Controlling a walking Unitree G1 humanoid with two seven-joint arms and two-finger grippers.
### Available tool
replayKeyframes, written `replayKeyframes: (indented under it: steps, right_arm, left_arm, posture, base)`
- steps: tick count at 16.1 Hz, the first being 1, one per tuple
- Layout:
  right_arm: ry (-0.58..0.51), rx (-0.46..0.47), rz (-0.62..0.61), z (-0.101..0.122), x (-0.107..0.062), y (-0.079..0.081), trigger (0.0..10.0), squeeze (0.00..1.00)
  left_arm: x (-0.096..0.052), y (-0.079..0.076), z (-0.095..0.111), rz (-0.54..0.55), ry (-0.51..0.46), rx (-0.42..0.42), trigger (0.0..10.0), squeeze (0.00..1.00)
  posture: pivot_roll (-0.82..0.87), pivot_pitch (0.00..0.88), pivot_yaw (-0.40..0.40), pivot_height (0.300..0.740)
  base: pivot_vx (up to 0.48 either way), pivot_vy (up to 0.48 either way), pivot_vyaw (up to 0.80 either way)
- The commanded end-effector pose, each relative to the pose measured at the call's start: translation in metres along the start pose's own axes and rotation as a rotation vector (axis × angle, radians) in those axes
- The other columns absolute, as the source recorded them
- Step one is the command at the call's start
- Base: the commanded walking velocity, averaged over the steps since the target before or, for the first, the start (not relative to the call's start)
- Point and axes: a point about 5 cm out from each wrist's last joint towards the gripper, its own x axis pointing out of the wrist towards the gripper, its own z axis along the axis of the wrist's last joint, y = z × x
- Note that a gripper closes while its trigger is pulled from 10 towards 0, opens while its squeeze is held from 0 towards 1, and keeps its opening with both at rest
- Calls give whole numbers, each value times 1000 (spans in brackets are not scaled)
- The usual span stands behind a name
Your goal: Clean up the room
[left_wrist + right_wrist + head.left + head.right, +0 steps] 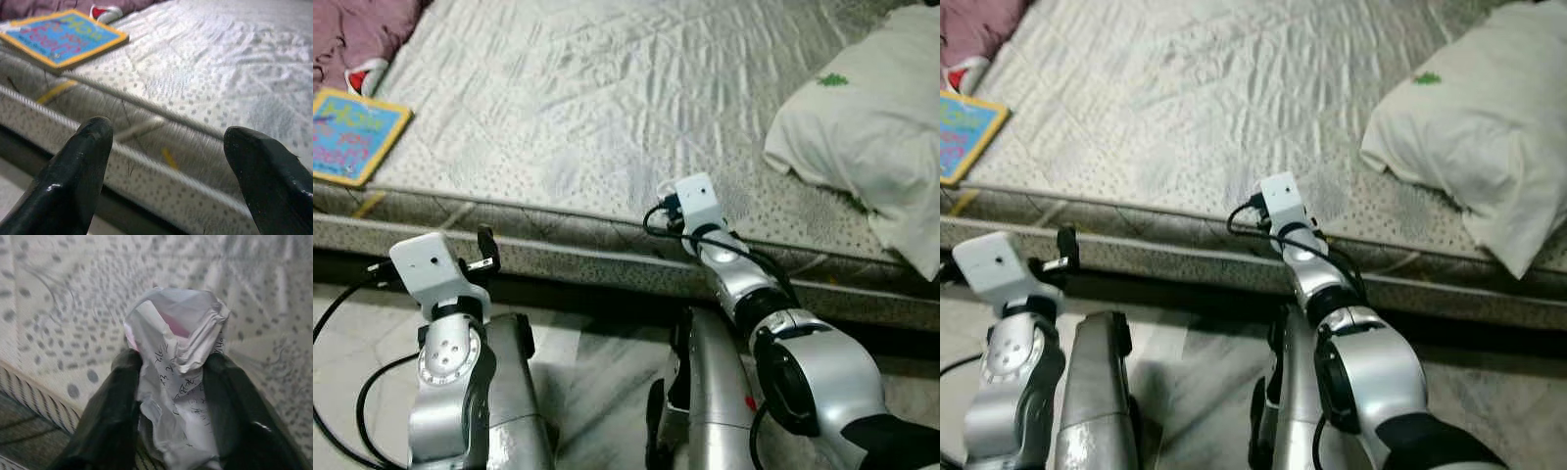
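Right gripper (171, 396), at the centre of the right wrist frame, has both black fingers (110, 416) clamped on a crumpled paper (178, 362) with handwriting, held over the dotted mattress (607, 108) near its front edge. Left gripper (166, 166) sits at the bottom of the left wrist frame, fingers spread wide and holding nothing, level with the mattress side. Outward, a blue-and-yellow book (352, 137) lies at the left eye frame's upper left, a white pillow (871, 127) at its upper right.

The bed (607, 108) had a grey dotted cover. A bright blue book (352, 135) lay on it, beyond the left tool (166, 161) and off to its left side. A white pillow (871, 127) lay to the right of the right tool (171, 440).
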Motion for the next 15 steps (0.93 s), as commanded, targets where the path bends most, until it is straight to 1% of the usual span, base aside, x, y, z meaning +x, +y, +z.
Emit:
replayKeyframes:
  steps: [1, 2, 4, 9, 12, 15]
  right_arm:
    - [21, 19, 0, -4, -1, -2, 0, 0]
    - [22, 21, 3, -4, -1, -2, 0, 0]
    - [22, 23, 6, -4, -1, -2, 0, 0]
    - [8, 44, 13, 2, 1, -3, 0, 0]
    - [-18, 95, 54, 8, 2, 3, 0, 0]
    - [-32, 201, 69, 9, 2, 3, 0, 0]
  left_arm:
    - [1, 1, -2, -3, -1, -6, 10000, 0]
    - [8, 0, 0, -4, -16, -7, 10000, 0]
    - [15, 1, 3, -3, -39, -9, 10000, 0]
    - [29, 5, 7, 12, -84, -11, 10000, 0]
    - [37, 4, 10, 15, -109, -18, 10000, 0]
    - [40, 5, 9, 18, -117, -23, 10000, 0]
  posture:
    - [233, 51, -73, 489]
    - [227, 21, -75, 489]
    - [223, 0, -79, 489]
    - [220, 0, -89, 489]
    - [210, 0, -94, 489]
    - [197, 0, -86, 489]
  base:
    - [0, 0, 0]
    - [0, 0, 0]
    - [0, 0, 0]
    - [0, 0, 0]
    - [0, 0, 0]
    - [0, 0, 0]
